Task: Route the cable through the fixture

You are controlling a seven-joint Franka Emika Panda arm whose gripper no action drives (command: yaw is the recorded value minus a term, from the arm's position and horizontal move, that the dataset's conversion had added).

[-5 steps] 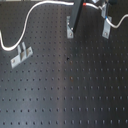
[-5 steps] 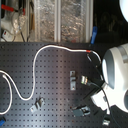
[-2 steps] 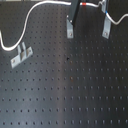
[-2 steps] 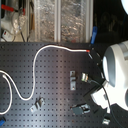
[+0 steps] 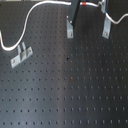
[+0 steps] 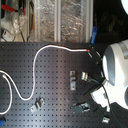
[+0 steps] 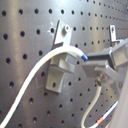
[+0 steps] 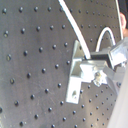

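The first exterior view looks down at a slant across the black perforated tabletop (image 5: 65, 95), close and low, with metal clips (image 5: 70, 27) along the upper edge of the frame. The second exterior view looks from higher and farther off, taking in more of the board (image 6: 50, 75), with shelving in the upper part and the white arm (image 6: 116, 70) at the right of the frame. Both exterior views share the clips and the cable (image 6: 35, 70). Both wrist views sit very near the board, each filled by one clip (image 7: 59, 70) and the pincer (image 7: 102, 67).
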